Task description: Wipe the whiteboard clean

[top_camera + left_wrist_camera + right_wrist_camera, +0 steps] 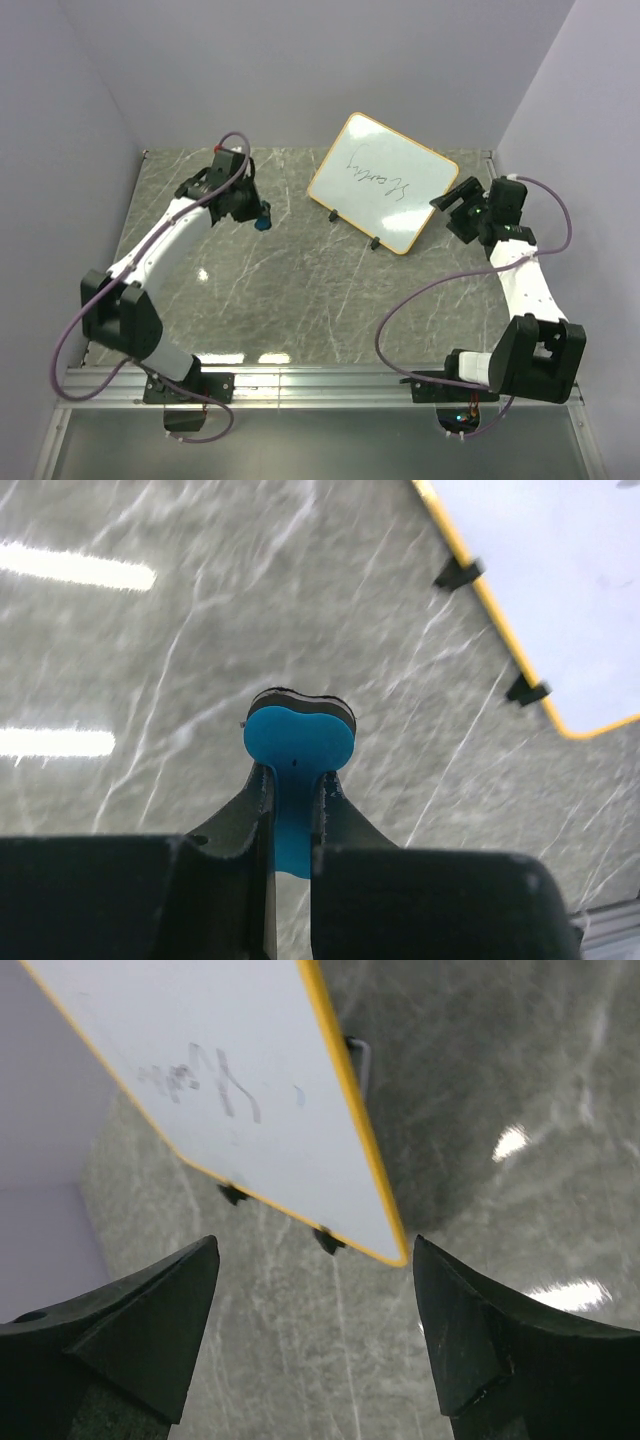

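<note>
From the top camera I saw the whiteboard point(385, 182) at the far middle-right of the table point(280, 300), set askew to its edges, with dark scribbled writing point(372, 180) across it. My left gripper point(258, 215) hung to its left, apart from the rim. The top view gave only a speck of blue there. The left wrist view showed it plainly: the fingers point(262, 800) clenched on a blue eraser point(298, 742) with a dark layer on its far side. The right wrist view showed the right gripper point(315, 1250) spread wide, grasping nothing, facing the board's corner and black feet point(328, 1240) without touching them.
</note>
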Robot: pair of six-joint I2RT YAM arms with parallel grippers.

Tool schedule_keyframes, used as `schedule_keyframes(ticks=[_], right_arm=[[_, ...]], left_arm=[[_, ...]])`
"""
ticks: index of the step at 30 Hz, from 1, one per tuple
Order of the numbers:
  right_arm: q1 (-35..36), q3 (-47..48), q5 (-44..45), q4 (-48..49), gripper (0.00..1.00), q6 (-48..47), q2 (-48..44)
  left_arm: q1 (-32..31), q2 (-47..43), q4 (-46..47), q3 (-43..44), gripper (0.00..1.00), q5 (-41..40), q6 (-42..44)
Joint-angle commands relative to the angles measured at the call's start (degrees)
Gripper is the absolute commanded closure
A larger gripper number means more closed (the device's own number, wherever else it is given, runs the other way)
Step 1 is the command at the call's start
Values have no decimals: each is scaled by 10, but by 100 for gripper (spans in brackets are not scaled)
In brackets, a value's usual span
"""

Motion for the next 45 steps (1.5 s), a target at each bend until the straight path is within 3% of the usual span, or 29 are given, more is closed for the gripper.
schedule_keyframes(ticks=[1,3,8,16,27,32,34,36,45], right_arm=[[-26,-1,-86,117,15,7,19],[-48,-6,-123,188,15,20,33],[-77,33,-181,241,15,9,99],[-82,104,-199,285,16,-3,193],[-47,181,-245,387,21,25,339],[-33,202,-260,378,40,15,347],[-30,193,-258,360,50,5,324],[-30,163,-245,359,54,8,288],[-12,144,-205,261,91,-20,241]], left_arm=[[-3,54,27,74,100,21,6],[-6,108,27,132,100,22,19],[-8,207,5,250,99,7,-24],[14,230,28,229,100,91,-34],[50,181,12,173,100,74,-15],[50,155,8,167,100,48,11],[49,151,14,171,100,45,24],[48,154,26,178,100,51,29],[2,207,82,232,100,71,36]])
